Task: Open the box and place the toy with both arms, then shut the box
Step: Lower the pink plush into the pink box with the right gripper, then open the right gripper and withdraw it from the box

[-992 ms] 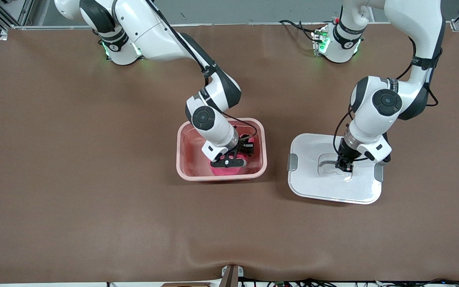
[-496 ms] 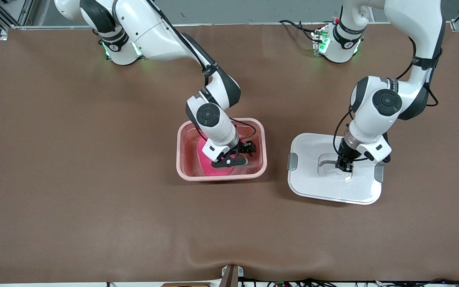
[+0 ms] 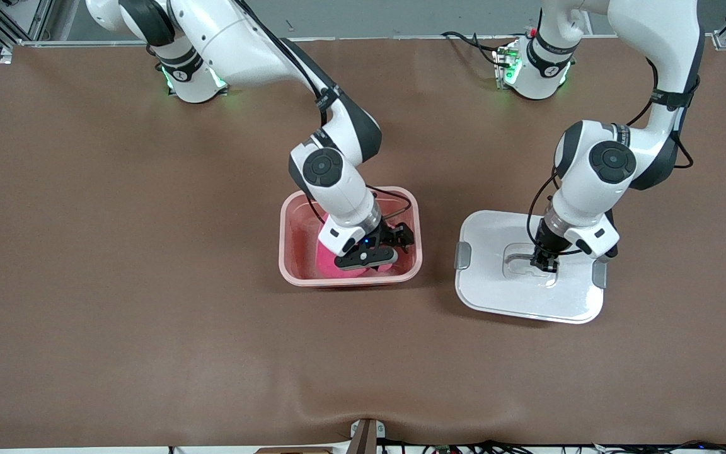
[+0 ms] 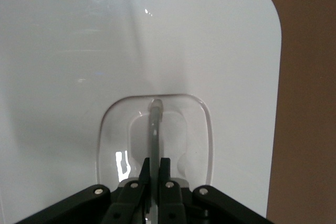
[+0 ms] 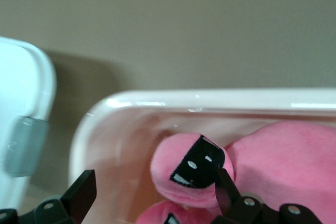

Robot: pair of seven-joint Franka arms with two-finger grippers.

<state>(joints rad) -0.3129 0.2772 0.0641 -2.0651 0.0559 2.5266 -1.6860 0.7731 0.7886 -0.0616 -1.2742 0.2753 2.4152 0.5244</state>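
Pink toy [image 3: 328, 260] lies in the open box [image 3: 287, 249]; lid [image 3: 495, 296] is held up beside.

The right gripper [image 3: 372, 255] and its wrist cover most of the toy [image 3: 327, 261] beneath the jaws. The lid [image 4: 220, 51] is cut off by the left wrist view's edges.

Bright even light, glare on the lid [image 4: 79, 51].

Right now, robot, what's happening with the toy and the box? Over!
Right gripper open above the toy, toy inside the box. Left gripper shut on the lid handle, lid held level above table beside box. Nothing in the way.
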